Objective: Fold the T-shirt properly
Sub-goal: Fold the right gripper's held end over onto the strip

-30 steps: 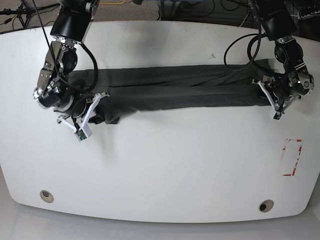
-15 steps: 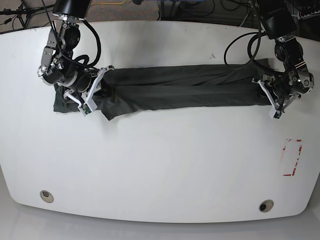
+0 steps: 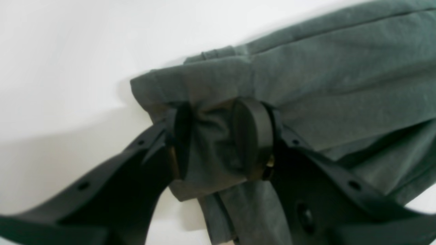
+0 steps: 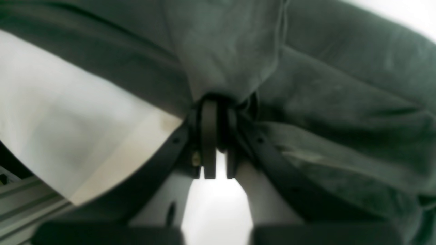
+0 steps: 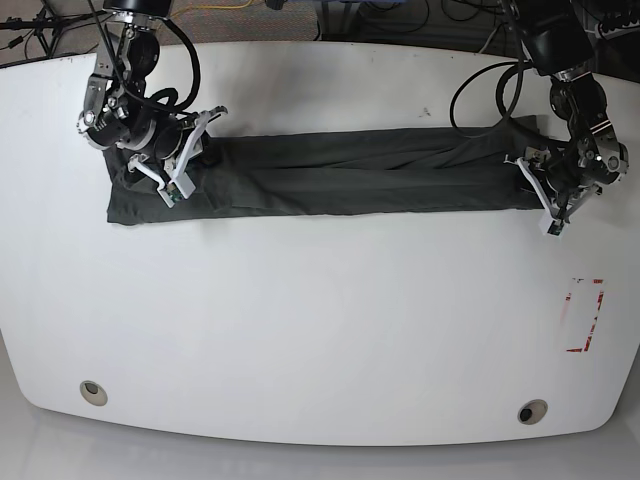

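Note:
The dark charcoal T-shirt [image 5: 350, 180] lies stretched into a long narrow band across the white table [image 5: 320, 330]. My right gripper [image 5: 183, 162], on the left of the base view, is shut on the shirt's fabric near that end. The right wrist view shows its pads [image 4: 208, 136] pinched on a bunched fold of the shirt [image 4: 306, 85]. My left gripper [image 5: 543, 197], on the right of the base view, is shut on the other end. In the left wrist view its pads [image 3: 253, 136] clamp a thick wad of the shirt [image 3: 340, 78] at the edge. No tag shows.
A red rectangular mark [image 5: 586, 316] is on the table at the right. Two round holes [image 5: 93, 391] [image 5: 532, 411] sit near the front edge. Cables [image 5: 480, 85] loop by the right-hand arm and along the back edge.
My right gripper has moved back and up the table with the fabric, and the drooping fold at that end has flattened into a straight band. My left gripper has barely moved.

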You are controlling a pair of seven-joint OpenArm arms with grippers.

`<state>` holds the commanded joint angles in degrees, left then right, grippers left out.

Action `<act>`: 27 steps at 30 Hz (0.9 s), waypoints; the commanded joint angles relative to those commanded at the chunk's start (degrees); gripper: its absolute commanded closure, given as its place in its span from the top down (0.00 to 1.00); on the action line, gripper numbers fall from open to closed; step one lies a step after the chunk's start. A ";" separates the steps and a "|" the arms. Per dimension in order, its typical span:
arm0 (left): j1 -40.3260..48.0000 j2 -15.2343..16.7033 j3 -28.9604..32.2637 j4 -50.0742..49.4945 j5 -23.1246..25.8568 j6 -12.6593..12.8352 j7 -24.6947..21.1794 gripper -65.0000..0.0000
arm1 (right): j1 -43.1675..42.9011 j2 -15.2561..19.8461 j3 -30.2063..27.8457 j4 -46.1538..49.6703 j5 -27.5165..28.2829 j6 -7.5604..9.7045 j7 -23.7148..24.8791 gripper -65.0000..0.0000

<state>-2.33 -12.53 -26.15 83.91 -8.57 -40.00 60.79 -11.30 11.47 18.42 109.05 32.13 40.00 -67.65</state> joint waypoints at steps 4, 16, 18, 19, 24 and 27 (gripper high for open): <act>0.00 0.18 0.00 0.00 0.00 0.00 0.00 0.33 | -0.26 0.00 2.55 2.81 6.51 0.00 0.00 0.64; 0.00 0.18 0.00 0.00 0.00 0.00 0.00 0.33 | 3.25 2.81 8.18 -3.96 14.24 0.00 0.00 0.76; 0.00 0.18 0.00 0.00 0.00 0.00 0.00 0.33 | 3.60 2.73 8.18 -4.66 12.92 0.00 0.00 0.76; 0.00 0.18 0.00 0.00 0.00 0.00 0.00 0.33 | 3.60 2.46 8.09 -4.75 12.13 0.00 0.00 0.76; 0.09 0.18 0.00 0.00 0.00 0.00 0.00 0.33 | 3.52 2.37 5.01 -4.75 11.87 0.00 0.00 0.76; 0.09 0.18 0.00 0.00 0.00 0.00 0.00 0.33 | 3.52 2.29 1.41 -4.75 11.78 0.00 0.00 0.76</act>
<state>-2.24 -12.35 -26.15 83.91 -8.57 -40.00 60.79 -7.78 13.76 19.82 104.31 43.91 40.00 -67.65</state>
